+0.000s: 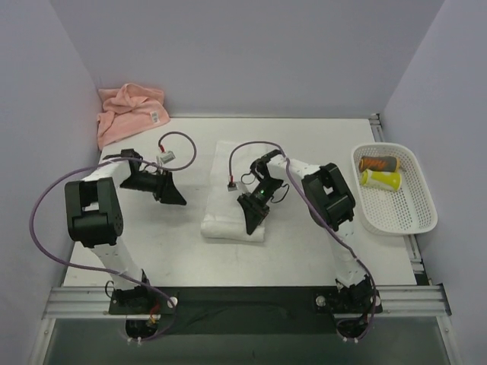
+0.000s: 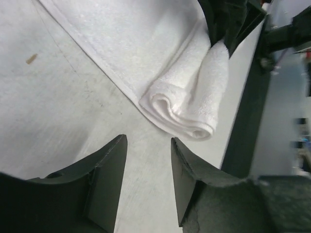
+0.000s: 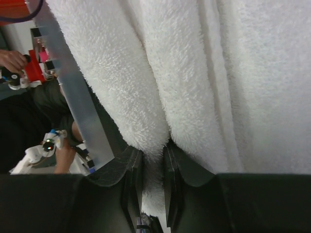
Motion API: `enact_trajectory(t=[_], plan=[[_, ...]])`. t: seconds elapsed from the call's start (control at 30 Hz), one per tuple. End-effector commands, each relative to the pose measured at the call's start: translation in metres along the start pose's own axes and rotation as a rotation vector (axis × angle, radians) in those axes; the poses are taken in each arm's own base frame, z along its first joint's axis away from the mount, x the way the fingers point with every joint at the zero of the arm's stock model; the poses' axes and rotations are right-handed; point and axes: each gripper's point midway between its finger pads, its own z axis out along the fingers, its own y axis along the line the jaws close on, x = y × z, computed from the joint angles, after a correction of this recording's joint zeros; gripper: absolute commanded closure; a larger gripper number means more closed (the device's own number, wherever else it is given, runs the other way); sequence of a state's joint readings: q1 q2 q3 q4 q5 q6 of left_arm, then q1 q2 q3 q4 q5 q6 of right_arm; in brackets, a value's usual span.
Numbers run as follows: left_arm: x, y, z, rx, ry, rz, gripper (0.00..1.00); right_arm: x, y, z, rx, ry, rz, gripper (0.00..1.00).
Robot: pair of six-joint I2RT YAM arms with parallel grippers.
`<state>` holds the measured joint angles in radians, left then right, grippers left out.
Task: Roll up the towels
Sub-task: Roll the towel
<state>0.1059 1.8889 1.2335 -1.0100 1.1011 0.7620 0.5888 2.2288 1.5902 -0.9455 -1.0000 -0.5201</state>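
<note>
The white towel (image 1: 228, 190) lies in the middle of the table, its near end rolled up. The roll also shows in the left wrist view (image 2: 187, 109) and fills the right wrist view (image 3: 160, 77). My right gripper (image 1: 253, 217) is shut on the rolled near end of the white towel, terry pinched between its fingers (image 3: 152, 165). My left gripper (image 1: 176, 196) is open and empty just left of the roll, over bare table (image 2: 148, 160). The salmon-pink towel (image 1: 129, 112) with a white tag lies crumpled at the far left corner.
A white mesh basket (image 1: 396, 190) at the right holds an orange can and a yellow can. Purple cables loop over both arms. Walls close the table at the left, back and right.
</note>
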Motion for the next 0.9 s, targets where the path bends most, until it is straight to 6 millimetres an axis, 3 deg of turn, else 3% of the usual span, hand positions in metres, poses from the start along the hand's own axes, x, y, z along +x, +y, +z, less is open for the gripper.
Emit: enact_trajectory(t=[0.0, 0.07, 0.1, 0.13, 0.17, 0.2, 0.23, 0.3, 0.33, 0.37, 0.47, 0.6, 0.87], plan=[[-0.02, -0.02, -0.012, -0.138, -0.046, 0.369, 0.47, 0.015, 0.011, -0.002, -0.088, 0.072, 0.148, 1.0], [-0.015, -0.03, -0.007, -0.198, -0.003, 0.525, 0.41, 0.013, 0.008, -0.003, -0.118, 0.077, 0.186, 1.0], [-0.024, -0.048, -0.004, -0.228, -0.005, 0.724, 0.39, 0.013, 0.007, -0.003, -0.123, 0.077, 0.196, 1.0], [-0.006, -0.058, 0.015, -0.205, 0.045, 0.805, 0.38, 0.012, 0.004, -0.001, -0.137, 0.074, 0.212, 1.0], [-0.001, -0.054, 0.016, -0.264, 0.076, 0.878, 0.36, 0.011, 0.003, -0.001, -0.141, 0.071, 0.218, 1.0], [-0.018, -0.064, 0.015, -0.315, 0.024, 1.032, 0.32, 0.01, 0.002, -0.002, -0.145, 0.069, 0.227, 1.0], [-0.002, -0.067, 0.029, -0.295, 0.052, 1.081, 0.3, 0.01, 0.0, -0.001, -0.154, 0.068, 0.241, 1.0], [-0.004, -0.072, 0.035, -0.348, 0.085, 1.235, 0.3, 0.007, -0.003, -0.004, -0.17, 0.049, 0.262, 1.0], [0.007, -0.067, 0.042, -0.359, 0.114, 1.251, 0.3, 0.007, -0.005, -0.003, -0.182, 0.054, 0.285, 1.0], [0.0, -0.078, 0.049, -0.373, 0.095, 1.333, 0.3, 0.006, -0.005, -0.004, -0.195, 0.047, 0.293, 1.0], [0.01, -0.083, 0.069, -0.377, 0.101, 1.475, 0.28, 0.003, -0.01, -0.007, -0.206, 0.048, 0.314, 1.0], [0.012, -0.082, 0.079, -0.398, 0.093, 1.597, 0.28, 0.003, -0.013, -0.006, -0.21, 0.058, 0.338, 1.0], [0.008, -0.077, 0.104, -0.413, 0.104, 1.693, 0.28, 0.001, -0.02, -0.003, -0.223, 0.068, 0.381, 1.0]])
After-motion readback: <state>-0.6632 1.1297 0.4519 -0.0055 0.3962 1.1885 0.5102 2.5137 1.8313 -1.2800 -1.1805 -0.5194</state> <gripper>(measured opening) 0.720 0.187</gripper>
